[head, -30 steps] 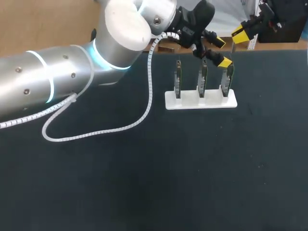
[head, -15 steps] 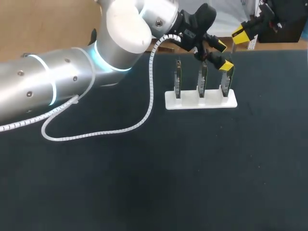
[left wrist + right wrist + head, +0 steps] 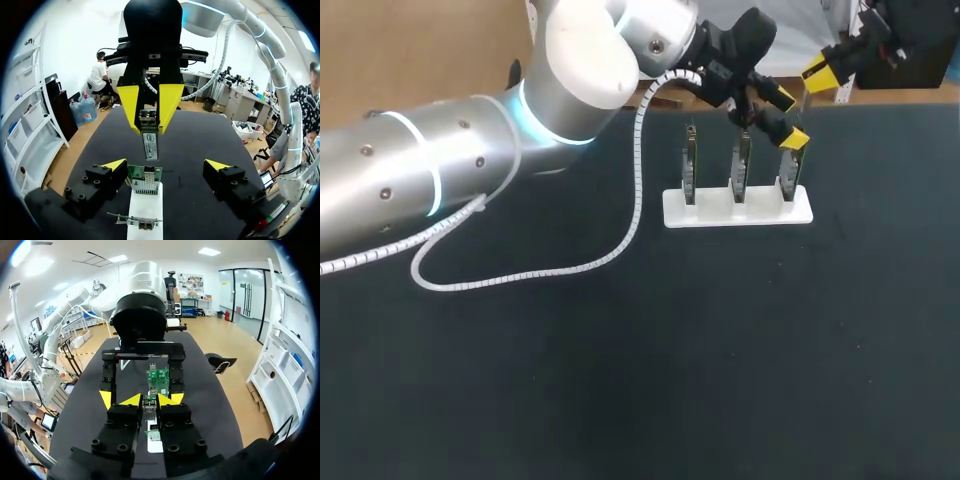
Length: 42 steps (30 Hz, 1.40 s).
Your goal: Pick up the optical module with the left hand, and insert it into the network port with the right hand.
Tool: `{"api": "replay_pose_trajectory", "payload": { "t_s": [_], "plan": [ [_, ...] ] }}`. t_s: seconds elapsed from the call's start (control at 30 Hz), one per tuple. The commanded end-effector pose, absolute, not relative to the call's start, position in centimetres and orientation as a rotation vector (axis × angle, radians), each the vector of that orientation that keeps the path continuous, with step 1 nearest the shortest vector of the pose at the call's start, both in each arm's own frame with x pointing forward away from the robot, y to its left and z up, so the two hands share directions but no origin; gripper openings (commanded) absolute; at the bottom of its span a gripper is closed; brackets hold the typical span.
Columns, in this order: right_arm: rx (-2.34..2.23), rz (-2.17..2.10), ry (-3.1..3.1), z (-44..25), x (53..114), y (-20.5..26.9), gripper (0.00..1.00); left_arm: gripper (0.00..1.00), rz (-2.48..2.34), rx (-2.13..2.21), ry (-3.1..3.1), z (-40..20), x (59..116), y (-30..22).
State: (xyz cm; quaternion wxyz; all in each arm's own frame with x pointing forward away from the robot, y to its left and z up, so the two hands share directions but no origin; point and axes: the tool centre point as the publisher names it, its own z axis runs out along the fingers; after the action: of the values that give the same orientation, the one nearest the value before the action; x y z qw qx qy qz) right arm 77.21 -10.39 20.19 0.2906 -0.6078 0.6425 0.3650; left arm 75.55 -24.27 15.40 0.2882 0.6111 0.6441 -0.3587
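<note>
The optical module, a slim metal stick, hangs in my right gripper, whose fingers are shut on it, above the far right of the table. In the right wrist view my right gripper pinches the module. Directly under it stands the rightmost green board with its network port, in a white rack. My left gripper hangs open over that board, a finger on either side, holding nothing.
Two more green boards stand upright in the same rack. My left arm's white spiral cable loops over the black table. The table's far edge lies just behind the rack.
My left gripper has drifted slightly to the right and lower around the rightmost board. The right gripper and the module have stayed put.
</note>
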Motion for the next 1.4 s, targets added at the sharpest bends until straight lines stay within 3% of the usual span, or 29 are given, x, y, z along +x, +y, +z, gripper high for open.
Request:
{"api": "replay_pose_trajectory", "payload": {
  "t_s": [0.03, 1.4],
  "plan": [
    [-1.625, 0.973, 1.713, 20.2, 77.2, -10.3, 0.0, 1.0, -0.955, 1.631, 1.722, 15.2, 75.6, -24.3],
    [-1.678, 0.996, 1.693, 18.4, 77.8, -10.9, 0.0, 1.0, -0.962, 1.631, 1.712, 15.2, 75.6, -24.1]
  ]
}}
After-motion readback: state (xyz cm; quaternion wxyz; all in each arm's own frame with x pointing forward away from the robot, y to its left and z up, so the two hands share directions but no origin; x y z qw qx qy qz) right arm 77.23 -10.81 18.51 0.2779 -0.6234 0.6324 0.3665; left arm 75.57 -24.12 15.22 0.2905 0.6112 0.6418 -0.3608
